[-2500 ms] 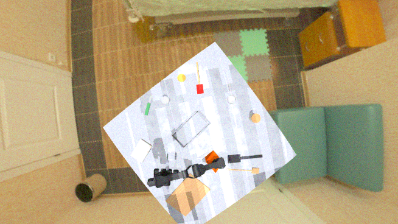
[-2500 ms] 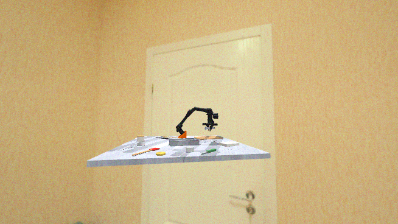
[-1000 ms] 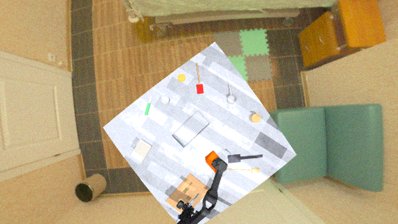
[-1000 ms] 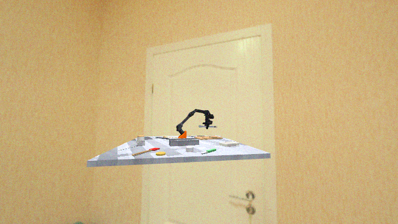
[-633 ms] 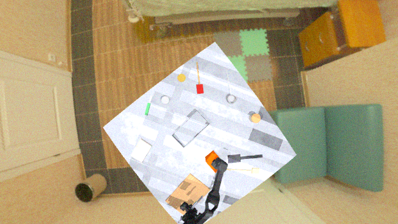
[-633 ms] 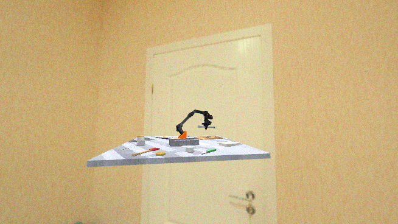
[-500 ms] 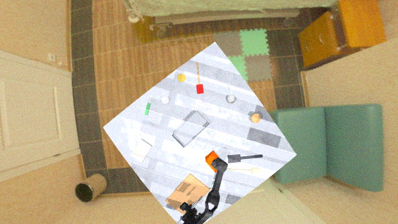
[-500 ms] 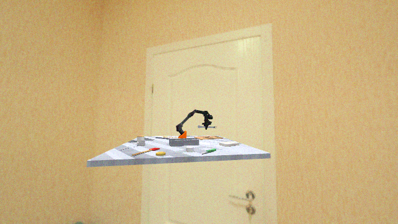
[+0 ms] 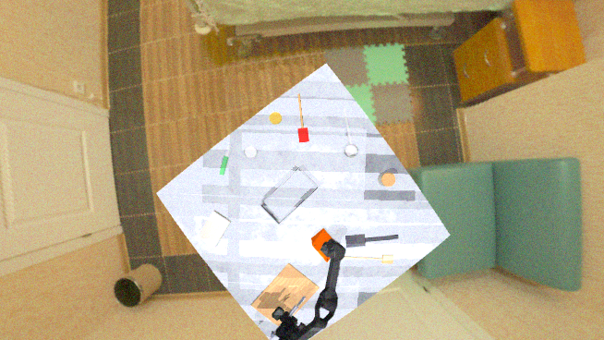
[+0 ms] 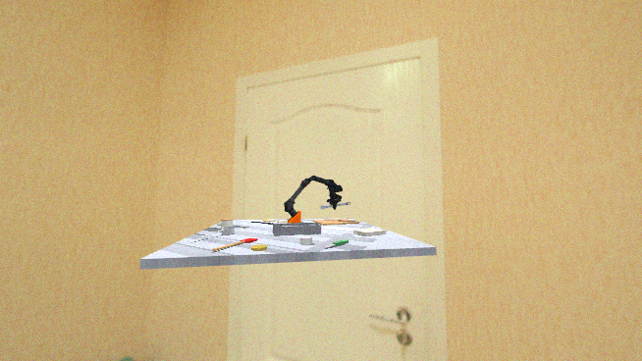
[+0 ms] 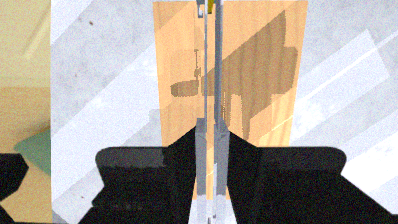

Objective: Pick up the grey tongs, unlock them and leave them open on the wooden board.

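The grey tongs (image 9: 299,304) (image 10: 344,203) (image 11: 218,75) are held in the air above the wooden board (image 9: 289,277) (image 10: 334,222) (image 11: 180,30). My gripper (image 10: 335,206) (image 11: 208,129) is shut on the tongs. In the exterior view the tongs are near level, slightly tilted, with the left end a little lower. In the wrist view their two arms run close together with a narrow gap, and a small yellow part shows at the top edge. The lock's state cannot be told. The grey roasting tin (image 9: 271,214) (image 10: 296,229) stands mid-table without the tongs.
The orange base (image 9: 321,240) of my arm stands right of the board. A black spatula (image 9: 356,240) and a wooden tool (image 9: 387,259) lie beyond it. A pale block (image 9: 215,227) (image 10: 369,232) lies left of the board. The table edge is close to the board.
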Available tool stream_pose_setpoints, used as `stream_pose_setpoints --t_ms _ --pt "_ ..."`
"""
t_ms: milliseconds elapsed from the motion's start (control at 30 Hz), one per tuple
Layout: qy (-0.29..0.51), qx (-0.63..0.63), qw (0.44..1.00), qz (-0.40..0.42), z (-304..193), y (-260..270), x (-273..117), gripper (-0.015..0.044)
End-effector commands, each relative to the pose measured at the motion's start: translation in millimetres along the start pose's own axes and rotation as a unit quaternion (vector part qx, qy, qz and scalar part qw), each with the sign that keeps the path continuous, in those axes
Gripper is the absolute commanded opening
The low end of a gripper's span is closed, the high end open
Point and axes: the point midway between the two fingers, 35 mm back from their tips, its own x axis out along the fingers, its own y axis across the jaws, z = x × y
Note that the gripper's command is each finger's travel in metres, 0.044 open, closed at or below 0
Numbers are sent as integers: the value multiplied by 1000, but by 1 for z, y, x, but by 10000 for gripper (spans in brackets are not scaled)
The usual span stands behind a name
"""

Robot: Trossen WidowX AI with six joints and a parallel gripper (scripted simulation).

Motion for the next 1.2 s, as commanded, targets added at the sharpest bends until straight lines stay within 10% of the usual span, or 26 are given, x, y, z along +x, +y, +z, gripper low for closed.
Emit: stream_pose_setpoints --t_ms 0,1167 --pt "-36 1 999 -4 6 1 -8 -150" --pt "-268 0 963 -15 15 2 -20 -150"
